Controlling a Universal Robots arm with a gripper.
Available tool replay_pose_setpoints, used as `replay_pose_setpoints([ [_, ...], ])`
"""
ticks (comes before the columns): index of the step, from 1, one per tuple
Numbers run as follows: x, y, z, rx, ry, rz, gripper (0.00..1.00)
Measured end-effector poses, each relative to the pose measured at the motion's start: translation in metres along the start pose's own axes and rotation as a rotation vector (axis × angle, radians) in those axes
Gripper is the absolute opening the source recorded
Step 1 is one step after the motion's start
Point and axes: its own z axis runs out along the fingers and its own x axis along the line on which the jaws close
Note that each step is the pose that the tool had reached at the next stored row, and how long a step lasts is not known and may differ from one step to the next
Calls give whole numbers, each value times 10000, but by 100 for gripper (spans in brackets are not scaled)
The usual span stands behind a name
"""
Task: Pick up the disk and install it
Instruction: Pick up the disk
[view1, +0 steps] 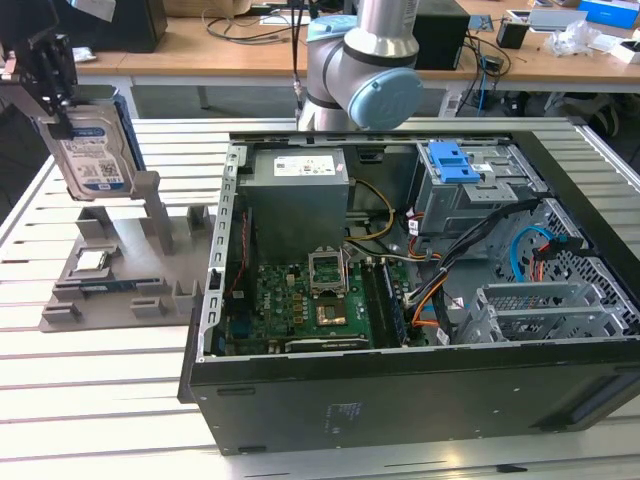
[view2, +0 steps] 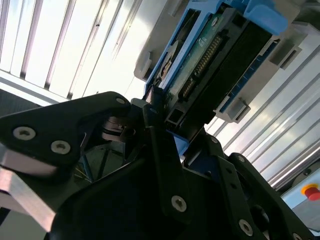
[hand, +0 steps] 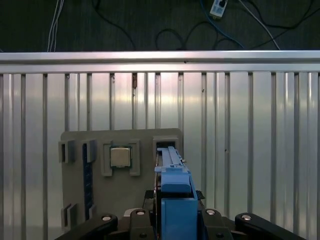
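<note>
The disk (view1: 93, 150) is a silver drive with a blue-and-white label and blue side rails. It hangs upright at the exterior view's far left, above the grey fixture plate (view1: 120, 290). My gripper (view1: 58, 105) is shut on its upper end. The second wrist view has the black fingers (view2: 160, 145) clamped on the disk (view2: 210, 65), whose connector edge faces the camera. In the first wrist view the disk's blue rail (hand: 175, 195) rises between the fingers, over an open slot (hand: 165, 146) in the fixture.
An open computer case (view1: 400, 400) fills the exterior view's right, with a motherboard (view1: 310, 310), a power supply (view1: 298, 200) and a grey drive cage with a blue latch (view1: 455, 160). A small square processor chip (hand: 120, 156) lies on the fixture. The arm's base (view1: 360, 70) stands behind the case.
</note>
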Motion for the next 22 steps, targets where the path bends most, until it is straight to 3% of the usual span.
replay_pose_setpoints([
  [22,1,3,-227,0,-1,0,36],
])
